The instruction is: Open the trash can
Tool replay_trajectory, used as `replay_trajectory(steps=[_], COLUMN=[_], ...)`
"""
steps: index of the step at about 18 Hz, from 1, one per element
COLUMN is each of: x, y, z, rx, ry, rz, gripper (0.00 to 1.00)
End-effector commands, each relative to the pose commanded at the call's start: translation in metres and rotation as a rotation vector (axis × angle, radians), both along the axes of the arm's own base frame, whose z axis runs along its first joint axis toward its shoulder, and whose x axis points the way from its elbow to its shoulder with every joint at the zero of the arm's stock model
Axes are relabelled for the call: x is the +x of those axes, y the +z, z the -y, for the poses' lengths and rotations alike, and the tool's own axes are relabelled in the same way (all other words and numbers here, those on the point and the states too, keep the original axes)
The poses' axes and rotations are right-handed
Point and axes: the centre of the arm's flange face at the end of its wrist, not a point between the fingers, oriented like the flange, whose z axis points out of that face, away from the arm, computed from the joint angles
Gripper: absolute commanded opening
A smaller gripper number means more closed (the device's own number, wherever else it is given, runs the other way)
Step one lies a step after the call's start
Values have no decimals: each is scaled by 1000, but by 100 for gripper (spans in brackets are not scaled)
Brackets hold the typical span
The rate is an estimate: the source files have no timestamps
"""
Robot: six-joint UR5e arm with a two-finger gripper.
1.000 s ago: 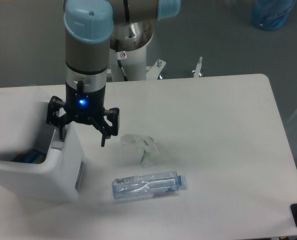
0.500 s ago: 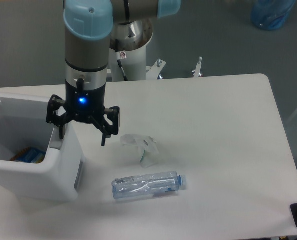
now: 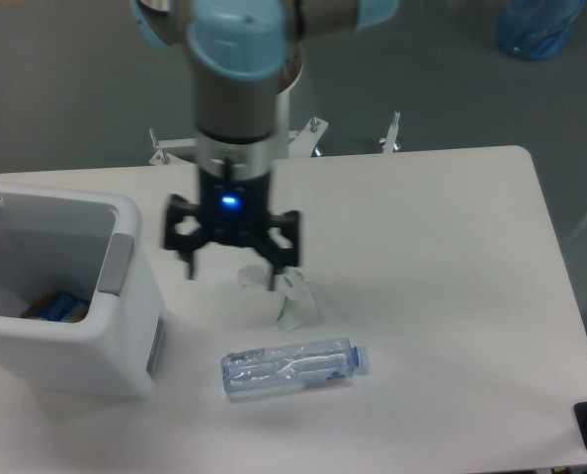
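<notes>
White plastic trash can sits at the table's left edge, lid off its mouth, interior exposed with coloured litter at the bottom; grey push tab visible on its right rim. Gripper hangs just right of the can, fingers spread, holding nothing. Risks, as judged: a descent here would strike the bottle's left end below the gripper; a sweep could roll the bottle lying below-right of the can, or knock the can's right wall.
</notes>
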Motion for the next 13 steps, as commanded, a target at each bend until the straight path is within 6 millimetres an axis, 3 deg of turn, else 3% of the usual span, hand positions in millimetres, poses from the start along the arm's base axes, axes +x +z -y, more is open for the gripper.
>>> replay_trajectory(steps=[4, 8, 13], x=[-42, -89, -147], y=[-17, -53, -101], z=[10, 26, 63], rx=[-14, -112, -233], ry=[-40, -98, -189], rz=[-29, -92, -96], gripper=[100, 100, 100])
